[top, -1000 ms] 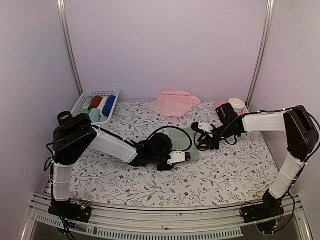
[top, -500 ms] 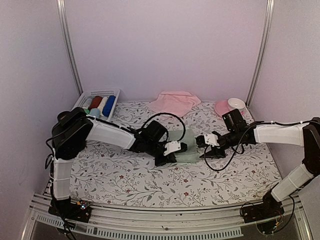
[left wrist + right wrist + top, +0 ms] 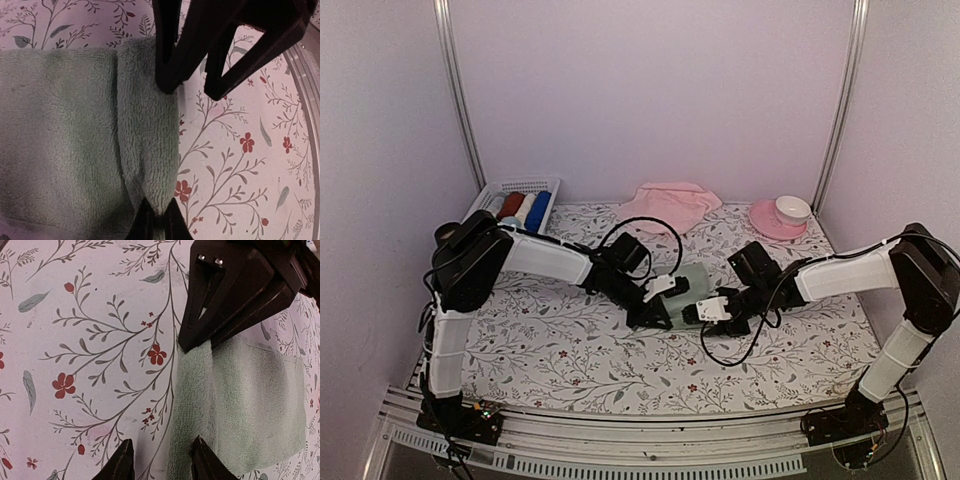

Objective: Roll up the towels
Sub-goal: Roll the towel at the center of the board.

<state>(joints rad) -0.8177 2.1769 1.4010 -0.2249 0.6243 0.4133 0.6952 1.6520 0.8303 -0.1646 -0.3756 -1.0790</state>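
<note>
Mint towel (image 3: 698,278) lies with its fold running gripper to gripper. Left gripper (image 3: 156,221) pinches it; right gripper (image 3: 165,460) straddles it, parted.

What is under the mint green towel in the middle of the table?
Only the flowered tablecloth shows around the green towel, so the towel probably lies straight on it. Anything beneath is hidden by the towel and its rolled edge.
</note>
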